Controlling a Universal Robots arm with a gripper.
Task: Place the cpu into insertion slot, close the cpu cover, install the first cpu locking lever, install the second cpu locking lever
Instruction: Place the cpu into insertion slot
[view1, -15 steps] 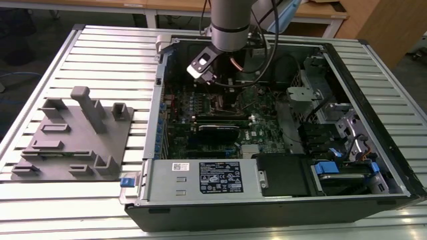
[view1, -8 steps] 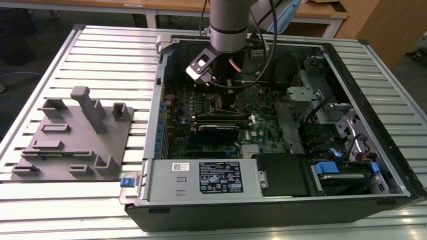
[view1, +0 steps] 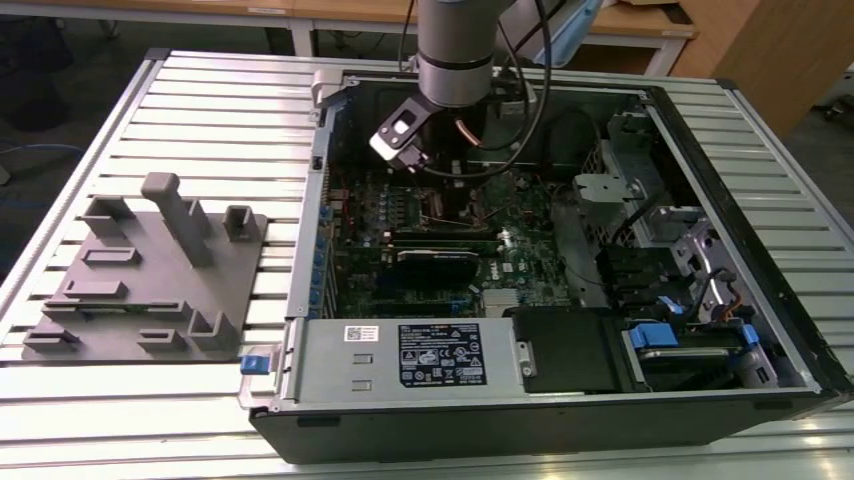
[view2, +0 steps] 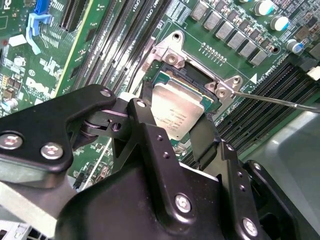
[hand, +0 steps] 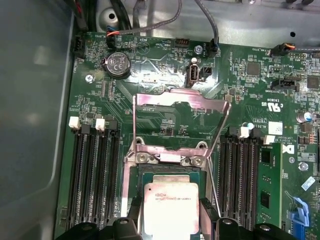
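Cpu (hand: 170, 207) clamped in gripper (hand: 171, 219), just over insertion slot (hand: 170, 173) (cpu cover (hand: 178, 98) stands open).

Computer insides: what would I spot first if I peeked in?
You'd spot the shiny silver cpu, pinched by the black gripper at the insertion slot. Next to it, the cpu cover stands flipped open above the green circuit board.

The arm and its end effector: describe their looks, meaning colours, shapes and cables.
The arm is a grey cylinder with a paler ring round it, and black cables run down beside it. The end effector is matte black, built of angular plates and jointed links fastened with silver screws.
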